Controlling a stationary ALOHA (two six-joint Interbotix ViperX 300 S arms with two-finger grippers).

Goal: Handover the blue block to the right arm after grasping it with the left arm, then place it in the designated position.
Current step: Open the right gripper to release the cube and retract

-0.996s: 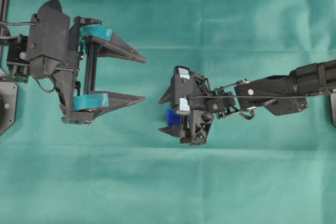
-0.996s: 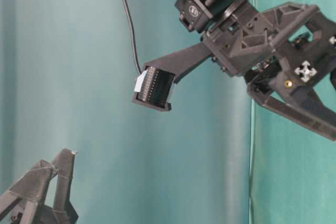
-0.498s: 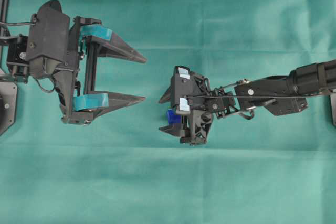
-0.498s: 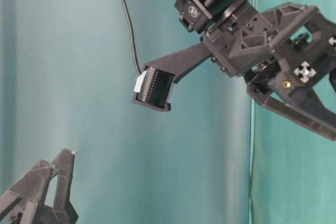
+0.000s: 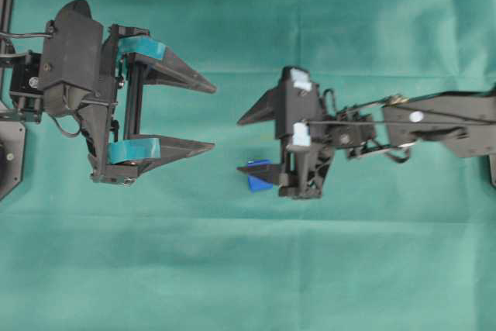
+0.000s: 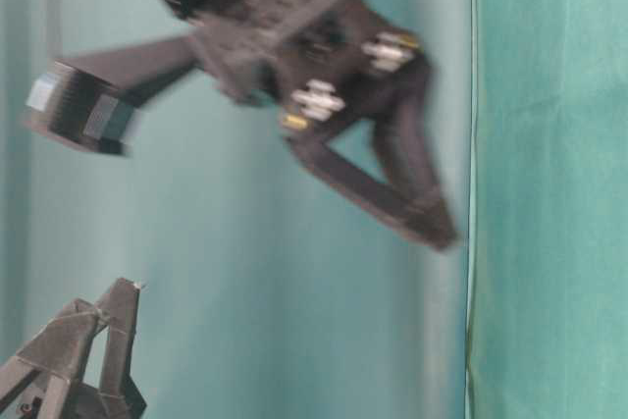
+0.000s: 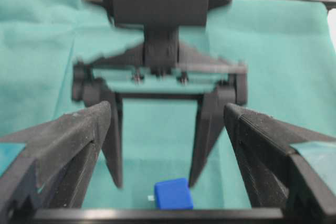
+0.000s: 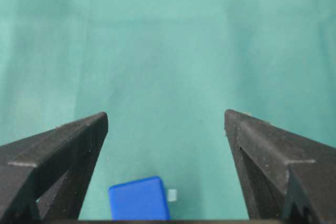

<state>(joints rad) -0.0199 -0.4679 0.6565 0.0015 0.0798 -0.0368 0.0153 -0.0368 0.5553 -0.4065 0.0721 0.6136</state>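
one blue block [image 5: 258,182] lies near the middle. two claws: a teal-banded left claw [image 5: 214,117] on the left, a white-patched black right claw [image 5: 242,145] right. one green cloth [image 5: 310,21] covers the counter.

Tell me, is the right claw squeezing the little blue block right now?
No. In the right wrist view the blue block lies on the green cloth between wide-open fingers, with neither one touching it.
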